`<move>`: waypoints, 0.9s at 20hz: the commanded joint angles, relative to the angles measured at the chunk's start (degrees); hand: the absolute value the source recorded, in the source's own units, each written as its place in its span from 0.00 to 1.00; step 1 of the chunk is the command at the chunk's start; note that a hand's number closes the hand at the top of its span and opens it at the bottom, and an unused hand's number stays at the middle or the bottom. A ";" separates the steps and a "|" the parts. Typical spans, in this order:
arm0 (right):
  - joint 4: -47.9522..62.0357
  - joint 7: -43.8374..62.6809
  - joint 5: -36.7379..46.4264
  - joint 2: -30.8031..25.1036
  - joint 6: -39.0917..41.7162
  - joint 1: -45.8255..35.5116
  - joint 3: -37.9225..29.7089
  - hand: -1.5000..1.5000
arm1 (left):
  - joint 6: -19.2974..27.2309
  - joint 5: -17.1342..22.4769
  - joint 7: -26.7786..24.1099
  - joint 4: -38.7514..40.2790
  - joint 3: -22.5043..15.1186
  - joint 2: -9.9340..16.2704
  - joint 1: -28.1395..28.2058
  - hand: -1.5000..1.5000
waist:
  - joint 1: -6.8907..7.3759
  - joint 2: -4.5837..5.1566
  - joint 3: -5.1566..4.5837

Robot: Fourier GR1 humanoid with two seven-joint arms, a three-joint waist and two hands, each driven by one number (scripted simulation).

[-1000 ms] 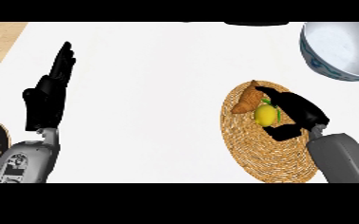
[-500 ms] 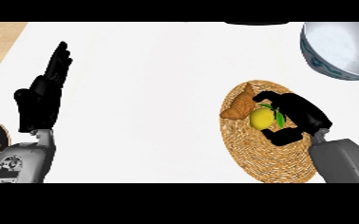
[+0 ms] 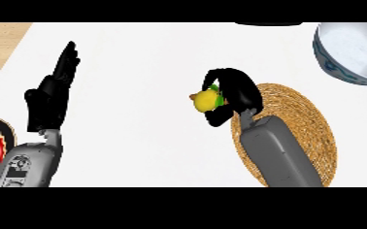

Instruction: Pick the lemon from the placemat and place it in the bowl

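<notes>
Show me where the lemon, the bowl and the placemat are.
lemon [image 3: 205, 101]: head view, its yellow side.
bowl [image 3: 335, 58]: head view, its outer wall.
placemat [image 3: 309, 126]: head view, bare woven part.

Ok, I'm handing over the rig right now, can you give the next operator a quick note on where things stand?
Right hand: fingers curled round the lemon, held just past the left edge of the woven placemat, over the white counter.
Left hand: open, fingers up, resting at the view's left.
Bowl: at the upper right edge, partly out of view; nothing visible inside the part that shows.
Done: lemon picked up.
Left: carry the lemon right and up across the mat to the bowl, then release it inside.
</notes>
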 commanded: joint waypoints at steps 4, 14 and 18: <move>-10.29 13.26 1.17 3.07 -14.90 -5.25 2.35 1.00 | 0.10 0.24 0.26 2.30 1.64 0.13 -1.40 0.50 | -1.26 -0.23 0.03; -10.27 17.64 9.32 -2.23 -15.61 -10.85 -11.01 1.00 | 0.67 -1.30 0.09 -2.80 -0.09 -2.19 3.57 0.50 | -0.98 -0.05 0.06; -9.29 12.38 6.04 -6.63 -18.23 -7.71 -17.23 1.00 | -2.97 1.73 -0.62 1.44 4.87 1.96 -1.02 0.50 | -1.40 0.06 0.07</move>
